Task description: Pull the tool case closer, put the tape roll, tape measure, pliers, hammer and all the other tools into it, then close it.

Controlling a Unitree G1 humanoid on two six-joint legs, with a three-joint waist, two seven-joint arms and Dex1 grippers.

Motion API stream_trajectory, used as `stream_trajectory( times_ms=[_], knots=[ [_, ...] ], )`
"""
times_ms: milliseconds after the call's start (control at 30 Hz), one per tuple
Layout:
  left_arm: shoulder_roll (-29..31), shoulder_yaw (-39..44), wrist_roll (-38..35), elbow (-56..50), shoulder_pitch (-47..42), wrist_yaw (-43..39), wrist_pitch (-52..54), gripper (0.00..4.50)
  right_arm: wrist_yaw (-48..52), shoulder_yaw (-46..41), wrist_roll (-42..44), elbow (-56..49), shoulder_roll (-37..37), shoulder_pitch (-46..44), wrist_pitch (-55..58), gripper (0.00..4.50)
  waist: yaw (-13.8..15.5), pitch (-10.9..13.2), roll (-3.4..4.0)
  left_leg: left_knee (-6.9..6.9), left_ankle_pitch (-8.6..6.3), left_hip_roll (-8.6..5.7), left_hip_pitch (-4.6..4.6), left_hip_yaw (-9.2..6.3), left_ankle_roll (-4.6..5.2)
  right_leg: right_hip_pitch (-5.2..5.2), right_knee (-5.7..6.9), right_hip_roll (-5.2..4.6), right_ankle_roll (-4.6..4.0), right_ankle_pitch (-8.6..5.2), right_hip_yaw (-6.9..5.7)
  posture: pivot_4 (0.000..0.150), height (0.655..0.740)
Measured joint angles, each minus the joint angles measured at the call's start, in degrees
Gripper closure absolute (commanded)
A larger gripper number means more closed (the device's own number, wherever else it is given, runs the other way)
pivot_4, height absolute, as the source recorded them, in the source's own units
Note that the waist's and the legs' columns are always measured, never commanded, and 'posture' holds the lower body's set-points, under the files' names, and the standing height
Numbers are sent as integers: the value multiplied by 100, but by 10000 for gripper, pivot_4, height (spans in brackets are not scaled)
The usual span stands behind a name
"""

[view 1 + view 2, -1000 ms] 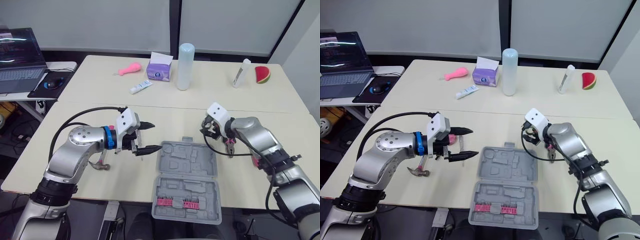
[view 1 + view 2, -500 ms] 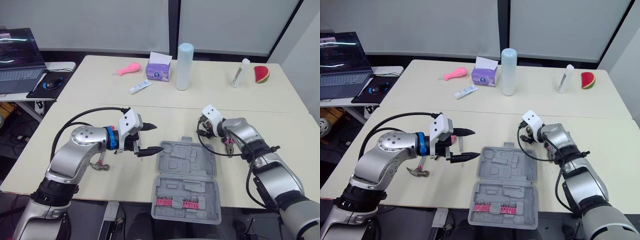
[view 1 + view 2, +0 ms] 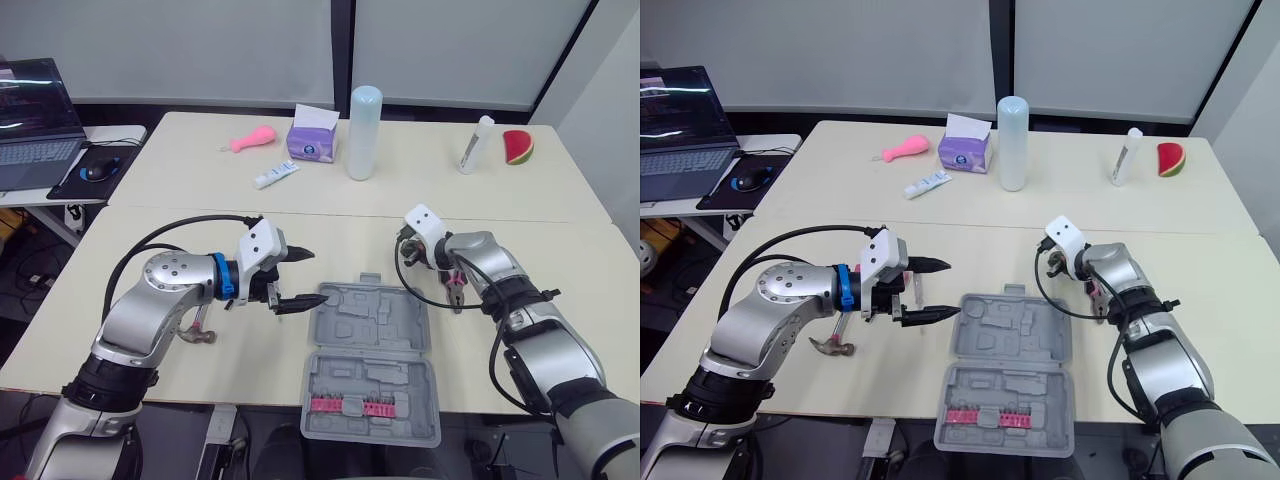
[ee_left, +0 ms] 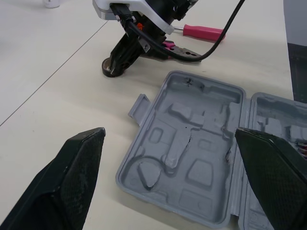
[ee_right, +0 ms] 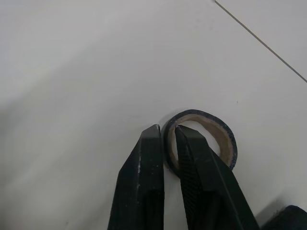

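**Left eye view.** One grey tool case [image 3: 368, 360] lay open at six o'clock on the bench [image 3: 150, 240]. It had two moulded halves hinged together, and the near half carried one pink row of bits. The left pincer [image 3: 308, 276] hovered at nine o'clock of the case's far half, its two fingers spread wide and holding nothing. One hammer [image 3: 200, 328] lay further out at nine o'clock, under that arm.

**Left wrist view.** The far half showed shallow tool-shaped recesses and one latch tab. Past the case, off its eleven o'clock corner, the right pincer [image 4: 117, 62] reached down onto one dark tape roll [image 4: 111, 71]. One pink-handled screwdriver [image 4: 201, 32] lay behind it.

**Right wrist view.** The roll was a black ring with a tan core, lying flat on the bench. The right pincer's two fingers were nearly together, nipping the roll's wall with one finger outside the ring and one inside.
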Motion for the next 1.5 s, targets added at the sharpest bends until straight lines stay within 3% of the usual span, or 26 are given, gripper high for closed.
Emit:
stream_trajectory(
  times_ms=[133, 367, 533, 600, 733, 933, 1267, 1500],
  knots=[
    [161, 2, 74, 141, 72, -158, -161, 0, 235, -2, 29, -794, -77, 278, 304, 44939, 3, 0, 1, -1, 0, 0, -1, 0, 0, -4, 2, 0, 0, 0, 1, 1500, 7161],
    [615, 179, 110, 377, 555, -563, -646, 0, 590, -69, 483, -3548, -260, 1084, 1617, 44939, 10, 0, 2, -2, 0, 2, -16, -2, 0, -27, 11, 0, 0, 0, 2, 1500, 7161],
    [656, 239, 154, 448, 619, -625, -843, 0, 474, 19, 540, -4380, -291, 1385, 1977, 44939, 21, 0, 2, -2, 0, -2, -15, -2, 0, -27, 8, -2, 0, 0, 3, 1500, 7161],
    [630, 243, 128, 452, 611, -633, -833, 0, 338, 80, 418, -4324, -331, 1385, 1840, 39575, 15, 0, 2, -2, 0, -3, -14, -2, 0, -28, 8, -2, 0, 0, 3, 1500, 7161],
    [518, 243, -63, 445, 495, -677, -728, 0, 186, 188, 179, -3863, -420, 1318, 1483, 33117, 7, 0, 2, -1, 0, -3, -14, 0, 0, -28, 9, -1, 0, 0, 4, 1500, 7161],
    [417, 242, -79, 384, 333, -600, -566, 0, 143, 351, -154, -2635, -438, 896, 954, 21614, -17, 0, 2, -1, 0, 0, -13, 5, 1, -31, 13, 1, 0, 0, 4, 1500, 7161],
    [114, 253, 15, 339, 175, -95, -625, 0, -71, 365, -269, -660, 57, 182, 219, 21614, -39, 0, 2, -1, 1, 1, -12, 9, 0, -31, 16, 1, 0, 0, 2, 1500, 7161],
    [114, 253, 71, 336, 191, -83, -632, 0, -179, 160, -269, 365, 218, -147, -112, 35412, -84, 0, 2, -1, 1, 1, -11, 10, 0, -31, 17, 1, 0, 0, 2, 1500, 7161]
  ],
)
